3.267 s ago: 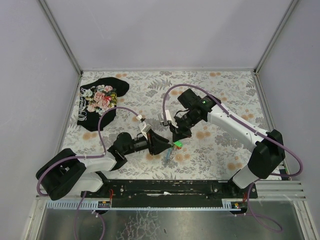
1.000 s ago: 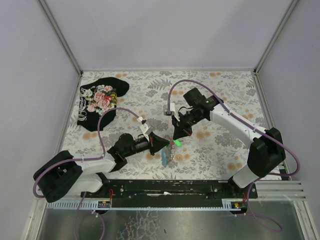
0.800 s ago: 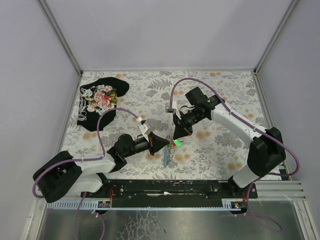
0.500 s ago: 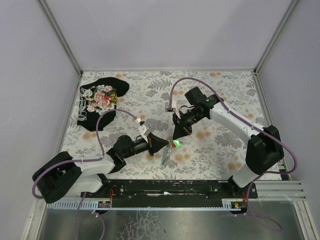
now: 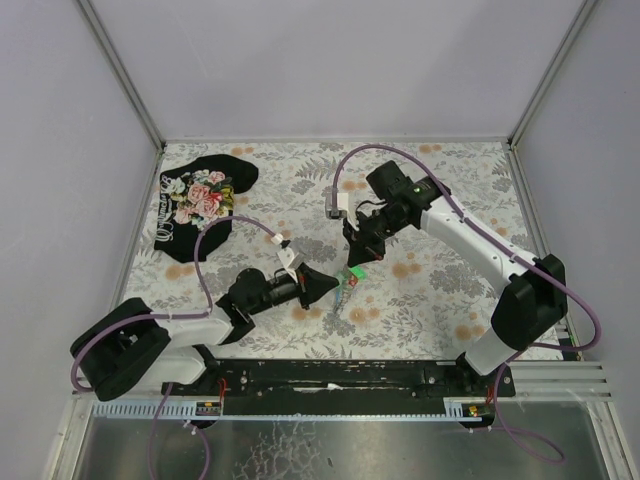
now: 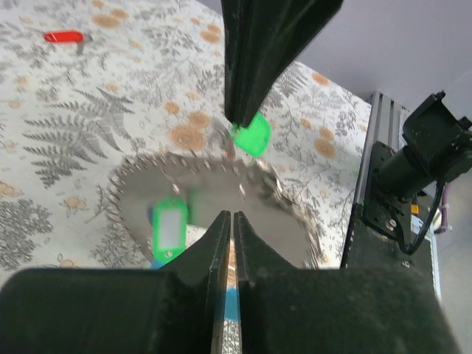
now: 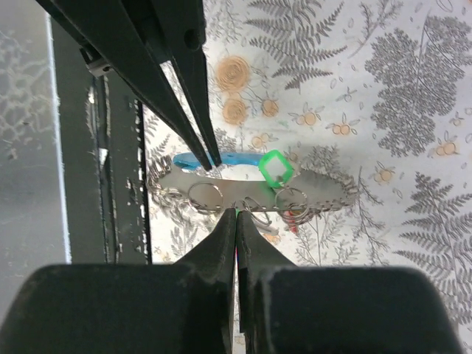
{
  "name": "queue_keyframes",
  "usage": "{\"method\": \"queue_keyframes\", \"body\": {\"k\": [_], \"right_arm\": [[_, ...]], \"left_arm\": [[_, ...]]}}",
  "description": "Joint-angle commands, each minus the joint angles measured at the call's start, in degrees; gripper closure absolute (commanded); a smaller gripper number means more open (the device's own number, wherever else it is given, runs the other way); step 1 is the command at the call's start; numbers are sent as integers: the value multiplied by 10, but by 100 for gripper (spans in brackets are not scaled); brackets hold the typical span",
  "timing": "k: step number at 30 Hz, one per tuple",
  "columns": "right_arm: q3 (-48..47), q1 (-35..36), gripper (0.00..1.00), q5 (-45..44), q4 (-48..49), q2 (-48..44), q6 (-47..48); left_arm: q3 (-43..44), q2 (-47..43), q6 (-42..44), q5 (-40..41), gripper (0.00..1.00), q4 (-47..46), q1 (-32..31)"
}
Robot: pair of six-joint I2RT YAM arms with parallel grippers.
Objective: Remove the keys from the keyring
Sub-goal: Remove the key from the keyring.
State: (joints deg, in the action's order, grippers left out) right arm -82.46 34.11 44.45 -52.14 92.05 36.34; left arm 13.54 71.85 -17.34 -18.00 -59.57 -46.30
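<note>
Left arm low, fingers (image 6: 217, 247) pinched shut on keyring (image 7: 243, 188) above counter (image 5: 450, 290). Right fingers (image 7: 221, 251) angled down, closed on green key (image 6: 251, 138). Since earlier, right arm drew back, key with it.

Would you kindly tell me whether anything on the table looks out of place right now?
Yes: a small red item, likely a key, lies alone on the floral tablecloth, far from the keyring with its green key. Nothing else looks spilled or damaged.
</note>
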Motion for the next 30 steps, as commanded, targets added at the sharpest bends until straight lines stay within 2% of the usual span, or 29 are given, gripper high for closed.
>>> {"method": "queue_keyframes", "body": {"k": [1,5,7,9,14,22,30], "right_arm": [[-28,17,100,-63,-17,-7,29],[-22,23,100,-74,-14,-4,33],[-19,27,100,-78,-12,-3,32],[-17,30,100,-78,-10,-3,34],[-8,35,100,-68,0,-3,31],[-3,35,100,-50,11,-2,20],[-2,35,100,-47,12,-3,18]], "left_arm": [[7,16,-3,-16,94,-4,-1],[9,17,-5,-18,86,3,-2],[6,10,-4,-14,78,9,0],[4,-6,1,-10,74,15,1],[19,-19,11,-11,73,35,2],[22,26,-22,20,72,-30,-5],[42,48,-25,38,71,-47,-8]]}}
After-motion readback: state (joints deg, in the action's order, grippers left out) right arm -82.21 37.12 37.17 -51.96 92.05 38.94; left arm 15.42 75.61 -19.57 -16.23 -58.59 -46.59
